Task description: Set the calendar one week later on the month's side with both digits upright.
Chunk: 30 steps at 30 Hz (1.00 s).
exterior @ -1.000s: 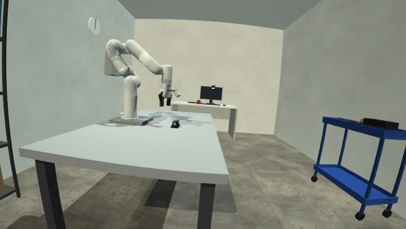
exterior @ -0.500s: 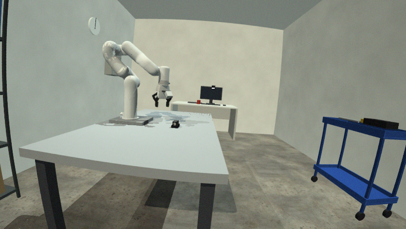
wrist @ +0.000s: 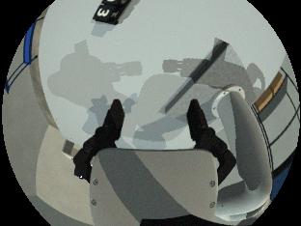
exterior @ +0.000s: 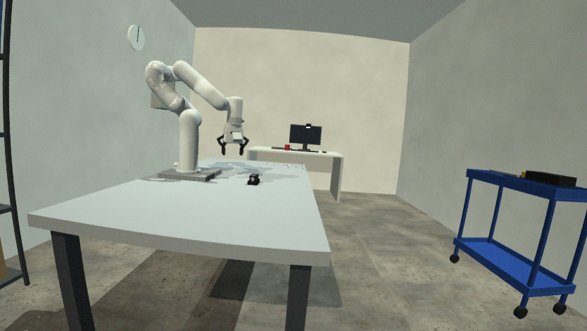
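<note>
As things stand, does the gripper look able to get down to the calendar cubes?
Probably yes. The gripper hangs open and empty above the table, off to one side of the calendar. The wrist view shows only bare table between the fingers and the cubes.

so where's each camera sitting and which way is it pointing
Exterior: stands in the room off the table's near end, facing the far wall; shows the whole arm and its open, empty gripper hanging above the table.
Wrist: sits on the arm's wrist, looking down at the table; shows both dark fingers and the gripper body.
Shared: the gripper, the table and the small black calendar.
</note>
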{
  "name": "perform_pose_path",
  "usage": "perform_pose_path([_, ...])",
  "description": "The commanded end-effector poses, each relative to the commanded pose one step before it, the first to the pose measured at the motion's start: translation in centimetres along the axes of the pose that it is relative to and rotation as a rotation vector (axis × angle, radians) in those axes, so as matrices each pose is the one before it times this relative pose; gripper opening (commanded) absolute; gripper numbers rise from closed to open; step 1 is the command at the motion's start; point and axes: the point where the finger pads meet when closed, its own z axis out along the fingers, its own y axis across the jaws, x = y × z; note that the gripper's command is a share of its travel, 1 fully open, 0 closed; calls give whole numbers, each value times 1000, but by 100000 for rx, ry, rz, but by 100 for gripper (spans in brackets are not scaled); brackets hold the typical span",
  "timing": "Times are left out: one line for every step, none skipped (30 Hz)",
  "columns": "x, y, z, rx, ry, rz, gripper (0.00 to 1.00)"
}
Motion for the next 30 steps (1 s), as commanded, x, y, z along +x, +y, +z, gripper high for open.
perform_pose_path([15, -86, -85, 294, 93, 331, 100])
perform_pose_path([-2, 2, 31, -2, -1, 1, 100])
perform_pose_path([-4, 5, 77, -4, -1, 3, 100])
perform_pose_path([-7, 10, 137, -8, -2, 5, 100])
perform_pose_path([-12, 16, 204, -12, -4, 8, 100])
perform_pose_path([-17, 25, 273, -15, -5, 10, 100])
perform_pose_path([-17, 19, 326, -11, -3, 7, 100])
perform_pose_path([-14, 5, 364, 0, 0, 0, 100])
perform_pose_path([-19, 15, 410, 0, 0, 0, 100])
perform_pose_path([-14, 1, 427, 0, 0, 0, 100])
perform_pose_path([-17, 8, 447, 0, 0, 0, 100])
perform_pose_path([-15, 3, 445, 0, 0, 0, 100])
perform_pose_path([-15, 4, 436, 0, 0, 0, 100])
perform_pose_path([-15, 5, 415, 0, 0, 0, 100])
perform_pose_path([-12, -1, 381, 0, 0, 0, 100])
perform_pose_path([0, 0, 0, 0, 0, 0, 100])
perform_pose_path([0, 0, 0, 0, 0, 0, 100])
perform_pose_path([-13, 7, 347, 0, 0, 0, 100])
perform_pose_path([-9, -1, 298, 0, 0, 0, 100])
perform_pose_path([-7, -1, 248, 0, 0, 0, 100])
perform_pose_path([-7, 2, 198, 0, 0, 0, 100])
perform_pose_path([-6, 3, 147, 0, 0, 0, 100])
perform_pose_path([-4, 3, 98, 0, 0, 0, 100])
perform_pose_path([-2, 2, 55, 0, 0, 0, 100])
perform_pose_path([-1, 1, 22, 0, 0, 0, 100])
perform_pose_path([0, 0, 3, 0, 0, 0, 100])
perform_pose_path([0, 0, 4, 0, 0, 0, 100])
perform_pose_path([0, 1, 23, 0, 0, 0, 100])
perform_pose_path([-1, 4, 57, 0, 0, 0, 100])
perform_pose_path([-2, 7, 100, 0, 0, 0, 100])
